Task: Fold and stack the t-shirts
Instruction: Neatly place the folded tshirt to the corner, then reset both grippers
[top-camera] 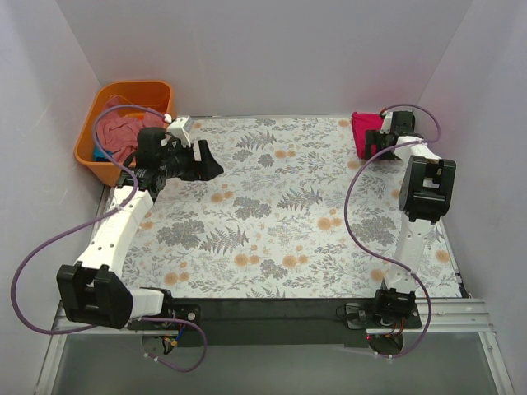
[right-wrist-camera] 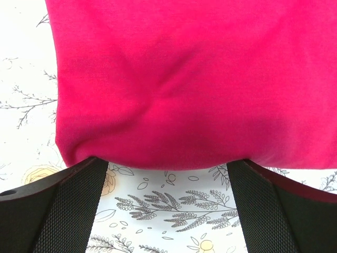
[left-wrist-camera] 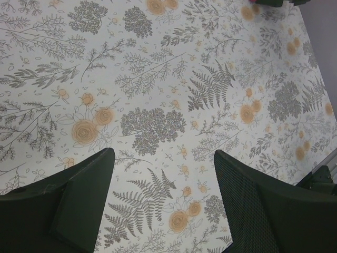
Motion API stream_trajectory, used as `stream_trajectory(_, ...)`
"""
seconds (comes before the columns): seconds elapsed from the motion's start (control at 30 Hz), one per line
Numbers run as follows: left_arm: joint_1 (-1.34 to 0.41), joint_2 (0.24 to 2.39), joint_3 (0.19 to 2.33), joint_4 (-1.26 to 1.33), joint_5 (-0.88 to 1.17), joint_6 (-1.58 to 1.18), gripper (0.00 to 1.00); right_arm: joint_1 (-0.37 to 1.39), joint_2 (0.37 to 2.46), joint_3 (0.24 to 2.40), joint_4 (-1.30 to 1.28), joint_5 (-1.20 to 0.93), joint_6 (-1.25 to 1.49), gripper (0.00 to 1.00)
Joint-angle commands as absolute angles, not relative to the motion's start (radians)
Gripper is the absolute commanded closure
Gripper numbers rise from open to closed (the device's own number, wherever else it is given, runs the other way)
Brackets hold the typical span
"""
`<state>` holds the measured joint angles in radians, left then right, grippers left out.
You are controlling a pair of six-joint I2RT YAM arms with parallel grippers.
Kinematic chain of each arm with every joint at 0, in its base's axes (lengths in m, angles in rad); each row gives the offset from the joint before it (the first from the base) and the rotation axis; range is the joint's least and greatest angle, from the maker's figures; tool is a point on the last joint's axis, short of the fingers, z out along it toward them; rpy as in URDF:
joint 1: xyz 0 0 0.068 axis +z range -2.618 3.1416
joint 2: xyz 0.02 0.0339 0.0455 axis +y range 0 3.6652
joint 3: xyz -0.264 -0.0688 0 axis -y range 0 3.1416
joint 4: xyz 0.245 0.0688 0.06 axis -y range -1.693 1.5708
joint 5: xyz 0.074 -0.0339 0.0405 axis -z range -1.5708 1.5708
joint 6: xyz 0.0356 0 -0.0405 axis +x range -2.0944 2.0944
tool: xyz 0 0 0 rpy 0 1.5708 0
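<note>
The crimson-pink t-shirt lies folded into a compact pad at the far right corner of the floral table cloth. The right gripper has its jaws spread wide and empty at the shirt's near edge, so that one looks done to me. The salmon-pink t-shirt and a sliver of teal t-shirt sit crumpled in the orange tub, and the left gripper hovers nearby, jaws apart, holding nothing, so I'd say most of the job remains.

Crimson-pink t-shirt being borne as compact bundle at far right corner of floral table cloth. Right gripper being held against it. Salmon-pink t-shirt being contained in orange tub off cloth's far left corner. Left gripper being held over cloth's far left part.
</note>
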<state>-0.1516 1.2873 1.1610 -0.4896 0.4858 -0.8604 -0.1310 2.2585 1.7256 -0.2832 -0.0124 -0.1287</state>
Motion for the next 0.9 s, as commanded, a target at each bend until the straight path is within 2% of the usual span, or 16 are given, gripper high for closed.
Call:
stream_trajectory(0.0, -0.144, 1.293, 1.206, -0.523, 0.492, -0.827, 0.24, -0.14, 2.244, 1.746, -0.314, -0.054, -0.189, 0.02)
stream_trajectory(0.23, -0.144, 1.449, 1.386, -0.716, 0.483, -0.813, 0.2, -0.14, 2.039, 1.784, -0.437, -0.13, -0.307, 0.02)
stream_trajectory(0.47, -0.144, 1.476, 1.39, -0.686, 0.522, -0.781, 0.15, -0.13, 1.763, 1.743, -0.659, -0.245, -0.411, 0.02)
stream_trajectory(0.57, -0.144, 1.482, 1.384, -0.704, 0.532, -0.779, 0.14, -0.107, 1.668, 1.611, -0.738, -0.297, -0.42, 0.02)
stream_trajectory(0.67, -0.144, 1.435, 1.303, -0.683, 0.546, -0.776, 0.14, -0.065, 1.481, 1.423, -0.761, -0.342, -0.41, 0.02)
stream_trajectory(0.87, -0.146, 1.344, 1.092, -0.687, 0.453, -0.744, 0.13, 0.075, 1.238, 1.109, -0.759, -0.416, -0.338, 0.02)
